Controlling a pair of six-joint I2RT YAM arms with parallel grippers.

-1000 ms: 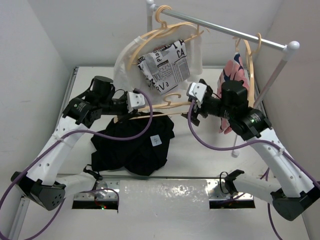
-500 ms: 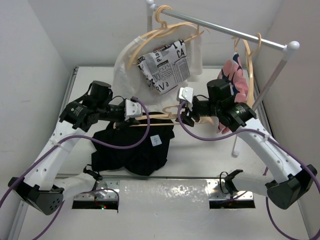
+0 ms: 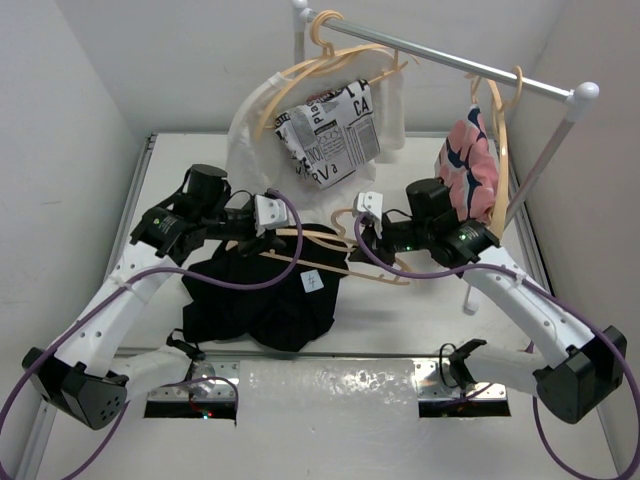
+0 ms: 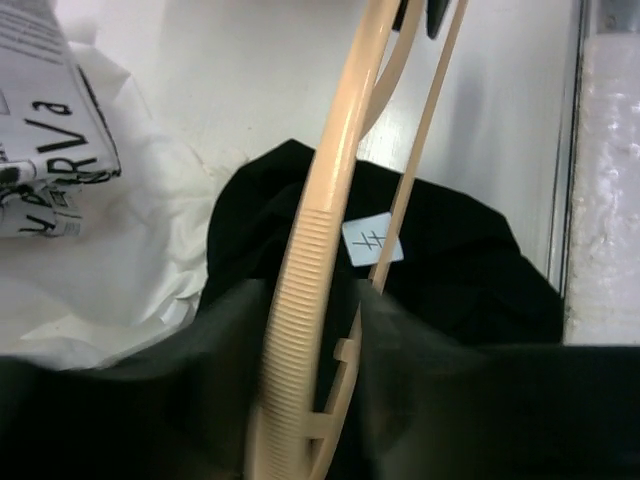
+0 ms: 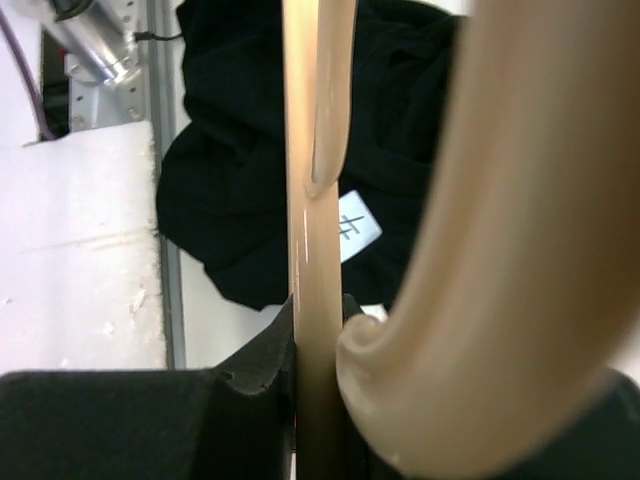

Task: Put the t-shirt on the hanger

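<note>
The right pincer (image 3: 362, 243) clamps the hanger (image 4: 312, 270), while the left pincer is opening around it. The hanger has swung lower and now slants above the black t-shirt (image 3: 260, 305), which lies crumpled on the tabletop (image 3: 420, 320), so threading can begin.

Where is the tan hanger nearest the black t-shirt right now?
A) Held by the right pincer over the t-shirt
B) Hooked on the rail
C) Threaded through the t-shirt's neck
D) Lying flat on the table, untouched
A: the left pincer is opening and the right pincer clamps the hanger, which spans over the crumpled t-shirt on the table.
</note>
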